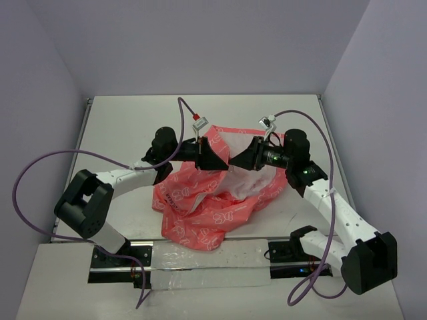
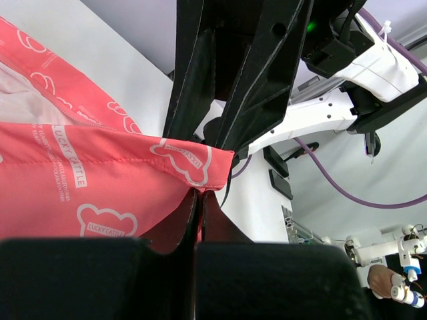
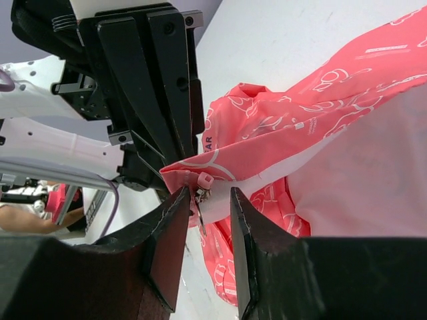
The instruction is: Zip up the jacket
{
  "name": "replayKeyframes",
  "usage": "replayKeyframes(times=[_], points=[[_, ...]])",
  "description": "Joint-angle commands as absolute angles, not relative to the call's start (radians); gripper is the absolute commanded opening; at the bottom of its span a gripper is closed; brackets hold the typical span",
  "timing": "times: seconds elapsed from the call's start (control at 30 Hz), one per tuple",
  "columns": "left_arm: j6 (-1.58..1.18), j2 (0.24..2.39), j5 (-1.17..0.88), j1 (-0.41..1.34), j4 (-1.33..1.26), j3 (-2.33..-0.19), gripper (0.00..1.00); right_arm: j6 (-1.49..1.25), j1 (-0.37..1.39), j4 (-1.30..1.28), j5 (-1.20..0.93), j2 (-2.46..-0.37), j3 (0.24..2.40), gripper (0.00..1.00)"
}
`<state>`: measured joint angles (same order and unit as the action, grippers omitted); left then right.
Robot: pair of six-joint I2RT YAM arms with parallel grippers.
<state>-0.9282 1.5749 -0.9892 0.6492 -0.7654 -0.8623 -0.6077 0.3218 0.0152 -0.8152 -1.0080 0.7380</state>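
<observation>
Cables, two purple loops, trail off the arms over the white table, and each black gripper blocks much of the other's wrist view. One coral-pink jacket with white outline motifs lies crumpled mid-table, white lining showing, one edge held up between both arms. The left gripper is clamped on that edge, while the right gripper has its fingers parted, the pink zipper pull between their tips.

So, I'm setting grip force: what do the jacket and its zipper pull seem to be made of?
Jacket: thin woven synthetic, probably polyester or nylon, matte coral with white print. It creases sharply and drapes limp. Pull: small pink tab, seemingly plastic or rubber, on a greyish slider that glints like metal, though it is too small to be sure.
</observation>
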Motion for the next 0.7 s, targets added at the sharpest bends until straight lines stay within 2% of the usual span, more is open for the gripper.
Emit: replayKeyframes(times=[0.0, 0.37, 0.53, 0.6, 0.67], points=[[-0.932, 1.56, -1.025, 0.65, -0.863, -0.867, 0.0, -0.636, 0.318, 0.115, -0.86, -1.014, 0.738, 0.38], [-0.961, 1.572, -1.036, 0.65, -0.907, -0.856, 0.0, -0.657, 0.318, 0.152, -0.883, -1.025, 0.732, 0.21], [-0.944, 1.563, -1.037, 0.651, -0.88, -0.854, 0.0, -0.659, 0.318, 0.143, -0.848, -1.019, 0.728, 0.0], [-0.932, 1.556, -1.031, 0.652, -0.861, -0.853, 0.0, -0.647, 0.318, 0.127, -0.825, -1.009, 0.728, 0.0], [-0.903, 1.537, -1.01, 0.65, -0.808, -0.854, 0.05, -0.632, 0.318, 0.102, -0.805, -0.986, 0.731, 0.0]])
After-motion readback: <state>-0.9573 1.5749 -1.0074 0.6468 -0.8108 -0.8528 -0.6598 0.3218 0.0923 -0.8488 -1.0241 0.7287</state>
